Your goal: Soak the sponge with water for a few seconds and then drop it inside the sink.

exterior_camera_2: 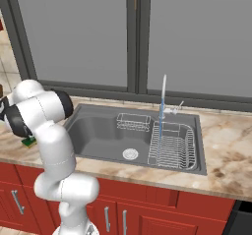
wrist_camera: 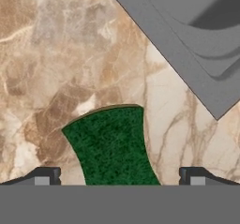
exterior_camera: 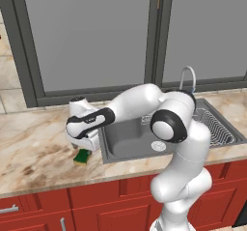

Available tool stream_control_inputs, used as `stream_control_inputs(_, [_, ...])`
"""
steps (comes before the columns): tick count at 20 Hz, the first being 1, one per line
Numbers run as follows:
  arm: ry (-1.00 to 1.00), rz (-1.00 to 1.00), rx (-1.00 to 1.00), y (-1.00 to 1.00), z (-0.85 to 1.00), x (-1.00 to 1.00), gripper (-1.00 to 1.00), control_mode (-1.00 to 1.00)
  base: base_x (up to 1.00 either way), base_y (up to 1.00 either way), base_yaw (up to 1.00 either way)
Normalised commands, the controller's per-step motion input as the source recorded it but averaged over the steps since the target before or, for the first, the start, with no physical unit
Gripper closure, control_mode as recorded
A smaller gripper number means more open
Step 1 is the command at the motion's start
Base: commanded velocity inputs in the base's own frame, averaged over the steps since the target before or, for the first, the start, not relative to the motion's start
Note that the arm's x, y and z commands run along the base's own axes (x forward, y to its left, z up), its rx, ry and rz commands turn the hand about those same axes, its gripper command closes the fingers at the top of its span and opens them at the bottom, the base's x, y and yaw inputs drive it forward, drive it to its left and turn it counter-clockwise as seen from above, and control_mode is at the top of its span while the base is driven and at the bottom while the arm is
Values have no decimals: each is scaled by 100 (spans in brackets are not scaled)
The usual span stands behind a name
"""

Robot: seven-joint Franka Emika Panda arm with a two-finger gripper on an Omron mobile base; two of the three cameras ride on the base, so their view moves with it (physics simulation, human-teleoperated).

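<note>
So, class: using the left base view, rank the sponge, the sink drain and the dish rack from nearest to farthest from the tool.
1. sponge, on the counter right under the tool.
2. sink drain, in the basin's middle.
3. dish rack, at the sink's far right end.

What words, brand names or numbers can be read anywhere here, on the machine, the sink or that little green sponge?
None: no readable text shows in any view.
Robot arm: plain white and dark, no readable lettering.
Sponge: plain green top, no label.
Sink: bare grey metal, no stamp.
Faucet: no marking.
Red cabinets: no labels.
Counter: only marble pattern.
</note>
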Motion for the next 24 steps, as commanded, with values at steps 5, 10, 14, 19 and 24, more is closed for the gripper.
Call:
stream_control_inputs(5, [0, 2, -2, 0, -14, 1, -100, -100, 0, 0, 0])
stream_control_inputs(10, [0, 3, 0, 0, -46, 2, -100, -100, 0, 0, 0])
stream_control_inputs(14, [0, 3, 0, 0, -40, 8, -100, -100, 0, 0, 0])
stream_control_inputs(19, [0, 2, 0, 1, -33, 8, -100, -100, 0, 0, 0])
stream_control_inputs(24, [1, 0, 0, 1, -4, 0, -100, -100, 0, 0, 0])
